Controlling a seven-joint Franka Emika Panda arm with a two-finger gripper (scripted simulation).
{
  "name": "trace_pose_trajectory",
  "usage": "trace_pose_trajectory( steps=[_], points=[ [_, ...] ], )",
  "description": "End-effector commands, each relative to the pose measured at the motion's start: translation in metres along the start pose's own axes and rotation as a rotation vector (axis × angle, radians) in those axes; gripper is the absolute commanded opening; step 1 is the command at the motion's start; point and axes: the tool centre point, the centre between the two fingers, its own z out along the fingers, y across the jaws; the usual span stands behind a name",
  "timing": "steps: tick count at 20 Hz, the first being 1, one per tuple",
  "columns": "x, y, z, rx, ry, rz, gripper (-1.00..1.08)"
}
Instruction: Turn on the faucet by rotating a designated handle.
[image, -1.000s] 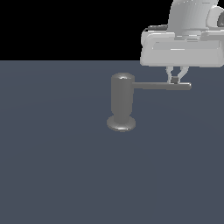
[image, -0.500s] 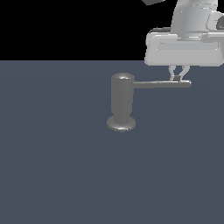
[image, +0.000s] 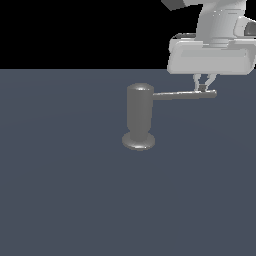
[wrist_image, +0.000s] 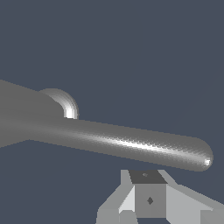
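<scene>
The faucet (image: 139, 114) is a glossy grey upright cylinder on a round disc foot, standing mid-scene in the exterior view. Its handle (image: 184, 94), a thin straight rod, sticks out sideways from near the top toward the exterior view's right. My gripper (image: 203, 87) hangs at the rod's outer end, fingers close together and shut on nothing, their tips at the rod's near side near its tip. In the wrist view the handle (wrist_image: 131, 143) crosses the picture with its rounded tip showing, the faucet (wrist_image: 19, 111) looms close, and the gripper (wrist_image: 146, 178) sits just beside the rod.
A flat dark blue-grey floor (image: 65, 190) spreads around the faucet. Nothing else stands on it. Behind the floor's far edge the background is black.
The gripper and the hand above it have shifted slightly up and away in the exterior view. The handle's tip has swung a little the same way with it.
</scene>
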Motion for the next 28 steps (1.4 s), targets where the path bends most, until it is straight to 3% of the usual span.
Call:
trace_pose_trajectory(
  steps=[1,28],
  points=[
    [0.004,-0.001,-0.001,-0.001,0.003,-0.001,-1.0],
    [0.079,0.002,0.01,-0.003,-0.014,0.023,-1.0]
  ],
)
